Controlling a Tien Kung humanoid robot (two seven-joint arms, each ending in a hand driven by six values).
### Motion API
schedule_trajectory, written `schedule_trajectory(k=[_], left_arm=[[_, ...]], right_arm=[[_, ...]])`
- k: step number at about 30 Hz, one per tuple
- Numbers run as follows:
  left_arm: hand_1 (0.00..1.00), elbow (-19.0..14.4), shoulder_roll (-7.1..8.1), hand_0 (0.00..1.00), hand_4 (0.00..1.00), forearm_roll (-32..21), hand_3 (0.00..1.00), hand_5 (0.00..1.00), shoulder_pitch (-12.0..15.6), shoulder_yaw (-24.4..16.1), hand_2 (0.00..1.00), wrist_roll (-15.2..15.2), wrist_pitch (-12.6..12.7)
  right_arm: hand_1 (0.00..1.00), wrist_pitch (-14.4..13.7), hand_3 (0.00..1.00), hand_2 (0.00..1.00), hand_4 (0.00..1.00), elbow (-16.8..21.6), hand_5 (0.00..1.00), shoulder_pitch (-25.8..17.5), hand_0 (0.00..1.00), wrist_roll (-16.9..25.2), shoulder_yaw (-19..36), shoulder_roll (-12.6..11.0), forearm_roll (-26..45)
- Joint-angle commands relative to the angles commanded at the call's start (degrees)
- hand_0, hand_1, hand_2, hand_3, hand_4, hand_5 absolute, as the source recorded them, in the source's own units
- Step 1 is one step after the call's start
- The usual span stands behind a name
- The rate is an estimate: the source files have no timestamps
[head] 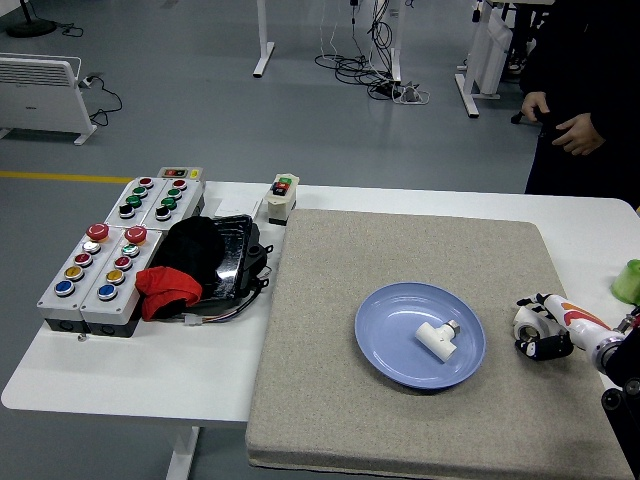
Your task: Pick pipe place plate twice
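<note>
A white T-shaped pipe fitting (pixel 437 339) lies inside the blue plate (pixel 385 330) on the grey mat. To the plate's right, a second white, ring-like pipe piece (pixel 526 320) rests on the mat. My right hand (pixel 545 338) comes in from the right edge, and its black and white fingers (pixel 546 348) curl around that piece. The hand and the piece sit a short way clear of the plate's rim. My left arm is out of view.
The grey mat (pixel 400 250) covers the table's right half. Button boxes (pixel 105 260), a black tray with black and red cloth (pixel 195 265) and a small switch box (pixel 281 197) stand on the left. A green object (pixel 628 280) is at the right edge. A person (pixel 580 90) stands at the far right, hands together.
</note>
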Motion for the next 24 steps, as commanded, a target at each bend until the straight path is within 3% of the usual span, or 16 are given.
schedule_trajectory(k=[11,24], left_arm=[[0.587,-0.01,0.03,0.625,0.272,-0.09,0.592,0.998,-0.06,0.08,0.527,0.0,-0.06],[0.587,-0.01,0.07,0.625,0.272,-0.08,0.59,0.998,-0.1,0.1,0.526,-0.03,-0.1]], right_arm=[[0.432,-1.63,0.683,0.523,0.569,2.71,0.256,-0.56,0.304,0.87,0.0,-0.46,2.47],[0.411,-2.93,0.645,0.512,0.528,9.93,0.237,-0.86,0.275,1.05,-2.84,-0.88,8.2]])
